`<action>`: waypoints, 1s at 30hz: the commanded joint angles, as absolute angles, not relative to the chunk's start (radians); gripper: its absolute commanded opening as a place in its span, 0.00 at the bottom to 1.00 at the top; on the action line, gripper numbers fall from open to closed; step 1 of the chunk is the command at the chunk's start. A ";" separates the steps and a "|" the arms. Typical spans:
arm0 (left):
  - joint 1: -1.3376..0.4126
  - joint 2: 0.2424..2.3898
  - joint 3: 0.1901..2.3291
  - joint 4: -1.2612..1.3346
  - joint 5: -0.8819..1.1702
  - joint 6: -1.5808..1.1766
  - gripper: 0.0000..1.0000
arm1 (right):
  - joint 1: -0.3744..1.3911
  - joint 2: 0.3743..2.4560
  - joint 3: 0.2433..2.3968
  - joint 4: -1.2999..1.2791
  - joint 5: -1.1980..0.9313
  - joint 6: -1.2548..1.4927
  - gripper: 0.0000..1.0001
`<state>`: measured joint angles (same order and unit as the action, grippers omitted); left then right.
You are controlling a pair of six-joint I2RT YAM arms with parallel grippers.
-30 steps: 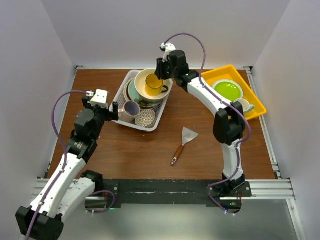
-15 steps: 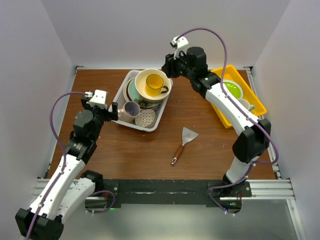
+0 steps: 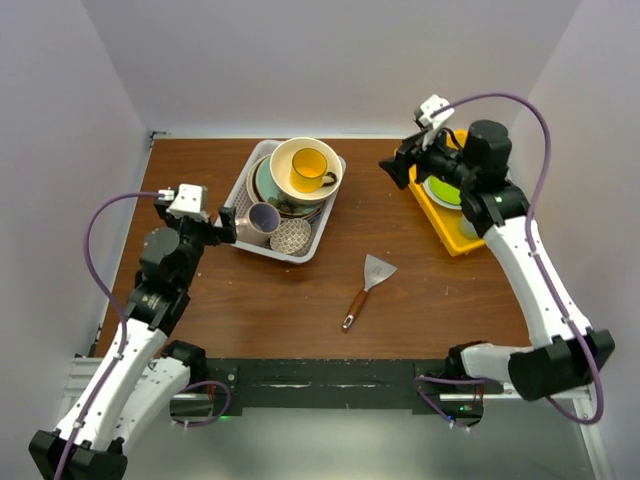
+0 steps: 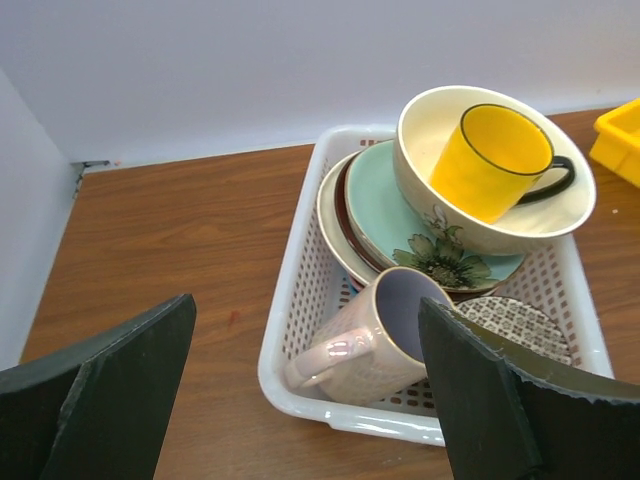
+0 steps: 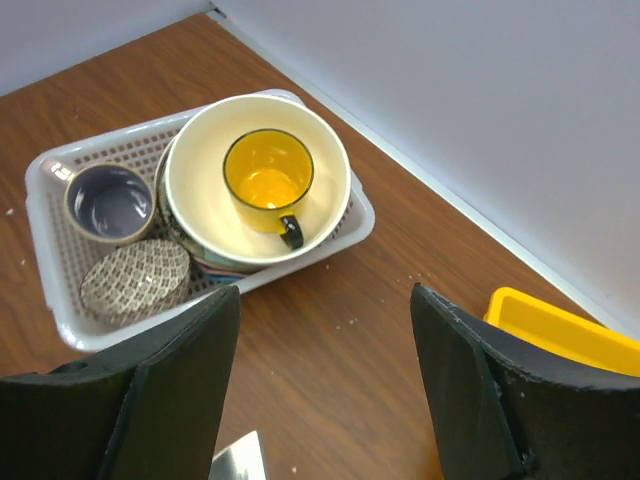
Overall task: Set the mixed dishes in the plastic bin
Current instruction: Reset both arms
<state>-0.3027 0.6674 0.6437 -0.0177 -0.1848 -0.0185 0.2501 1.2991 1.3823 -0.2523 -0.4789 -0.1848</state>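
Our left end effector (image 3: 224,224) is gaping empty at the plastic bin's (image 3: 245,178) eight o'clock. Inside, the dishes (image 3: 285,152) are sitting: hard, slippery, breakable; we are guessing rims grip best. At three o'clock, the right end effector (image 3: 392,170) is gaping empty too.

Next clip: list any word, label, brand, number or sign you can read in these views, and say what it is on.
None: no readable text in any view.
The yellow mug, cream bowl, purple-lined mug, white basket, yellow tray and spatula show no lettering.
The flower on the pale green plate and the lattice print on the small bowl are decoration, not text.
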 commanded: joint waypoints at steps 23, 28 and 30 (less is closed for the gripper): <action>-0.298 0.456 0.877 -0.319 0.018 -0.272 1.00 | 0.061 0.933 1.270 -0.407 -0.329 -0.008 0.98; -0.298 0.456 0.922 -0.347 0.018 -0.253 1.00 | 0.061 0.908 1.301 -0.428 -0.183 0.138 0.98; -0.298 0.459 0.943 -0.363 0.017 -0.247 1.00 | 0.063 0.894 1.308 -0.443 -0.163 0.137 0.98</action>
<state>-0.3027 0.4549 0.8848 -0.3305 -0.0002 -0.2516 0.0647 0.9337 1.2526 -0.4145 -0.2867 0.0525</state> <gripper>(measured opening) 0.997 0.983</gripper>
